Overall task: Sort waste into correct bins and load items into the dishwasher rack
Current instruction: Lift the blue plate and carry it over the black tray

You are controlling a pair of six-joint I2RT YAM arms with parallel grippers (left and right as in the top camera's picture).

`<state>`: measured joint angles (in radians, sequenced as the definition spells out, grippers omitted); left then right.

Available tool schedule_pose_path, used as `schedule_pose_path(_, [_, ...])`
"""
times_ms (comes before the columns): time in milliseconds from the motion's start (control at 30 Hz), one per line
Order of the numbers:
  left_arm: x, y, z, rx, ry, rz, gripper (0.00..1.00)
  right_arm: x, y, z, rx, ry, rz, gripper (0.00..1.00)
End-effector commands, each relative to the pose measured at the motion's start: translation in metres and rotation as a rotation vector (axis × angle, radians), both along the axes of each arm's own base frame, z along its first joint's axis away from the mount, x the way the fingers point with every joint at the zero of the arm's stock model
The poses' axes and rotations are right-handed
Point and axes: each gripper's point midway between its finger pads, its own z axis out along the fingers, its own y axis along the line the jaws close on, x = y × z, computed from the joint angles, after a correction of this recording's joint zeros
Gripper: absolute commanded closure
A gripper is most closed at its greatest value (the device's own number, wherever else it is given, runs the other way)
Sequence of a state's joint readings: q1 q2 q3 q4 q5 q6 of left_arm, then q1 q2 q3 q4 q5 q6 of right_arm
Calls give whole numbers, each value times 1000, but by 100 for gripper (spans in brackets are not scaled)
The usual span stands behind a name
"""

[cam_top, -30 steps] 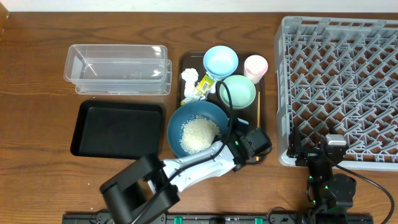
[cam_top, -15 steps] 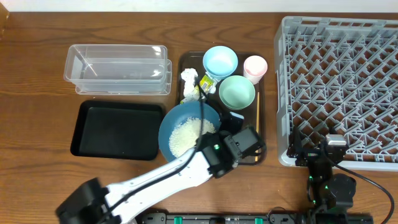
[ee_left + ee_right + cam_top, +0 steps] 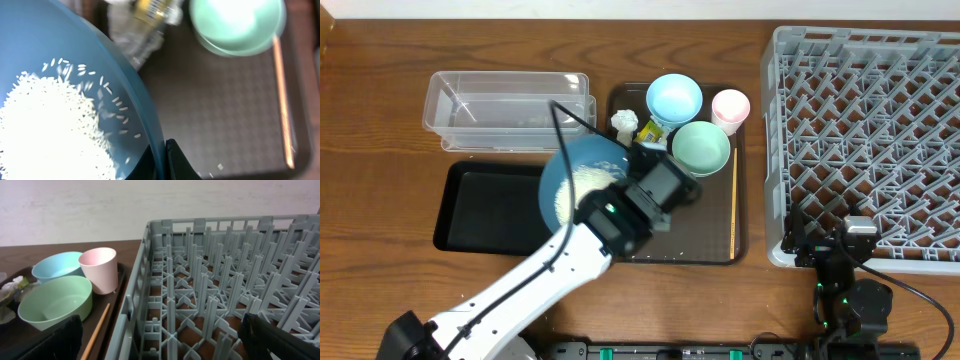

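Waste sorting is in hand: the left end effector [image 3: 163, 157] grips the dark blue plate [image 3: 582, 172] by its rim, raised over the right edge of the black tray [image 3: 490, 215]. Next, I judge, tip it so the rice [image 3: 572, 195] slides into a bin. The right end effector [image 3: 161, 330] sits wide beside the rack [image 3: 865, 140].

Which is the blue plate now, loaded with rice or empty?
Loaded. A heap of white rice covers part of the plate, whose rim the left gripper pinches.

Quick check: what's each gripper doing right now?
Left gripper: closed on the rim of the blue plate, which carries rice.
Right gripper: open, holding nothing.
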<state>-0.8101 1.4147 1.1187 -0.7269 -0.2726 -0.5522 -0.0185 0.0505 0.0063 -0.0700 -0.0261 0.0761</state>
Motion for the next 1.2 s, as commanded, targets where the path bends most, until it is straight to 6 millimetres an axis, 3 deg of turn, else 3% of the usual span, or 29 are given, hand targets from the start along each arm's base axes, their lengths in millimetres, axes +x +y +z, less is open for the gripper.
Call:
schedule_pose_path(0, [18,21,9,2,-39,65,94,0,-3,-1,12,1,-16,1])
schedule_pose_path(500, [65,73,11,-275,43,243,94,0,-3,-1,12,1,-16,1])
schedule_pose_path(900, [72,90,22,-548,140,194,93,0,-3,-1,12,1,-16,1])
schedule_pose_path(1167, [75,114,36,-725,165,221,94,0,-3,-1,12,1,-16,1])
